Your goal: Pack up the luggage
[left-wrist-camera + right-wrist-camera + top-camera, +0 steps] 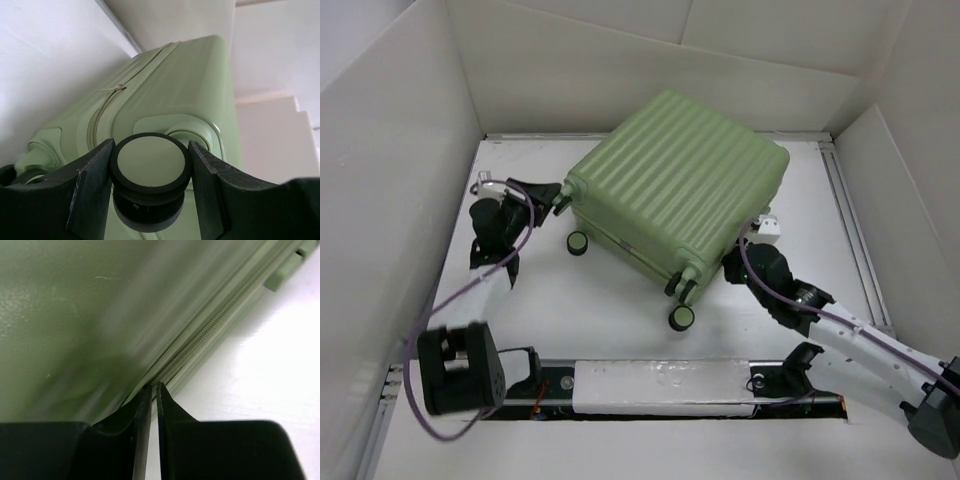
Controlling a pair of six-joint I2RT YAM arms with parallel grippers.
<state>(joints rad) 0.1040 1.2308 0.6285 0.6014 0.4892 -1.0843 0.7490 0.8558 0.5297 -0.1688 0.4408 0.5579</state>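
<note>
The luggage (680, 185) lies closed on a white table (570, 310) between white walls (620, 70).

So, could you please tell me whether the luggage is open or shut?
Shut: the luggage has both shells together, nothing inside shows, and the zipper looks closed.

No text, label, brand mark or number can be read anywhere. The pale green ribbed hard-shell suitcase (680, 180) shows only plain surfaces.
</note>
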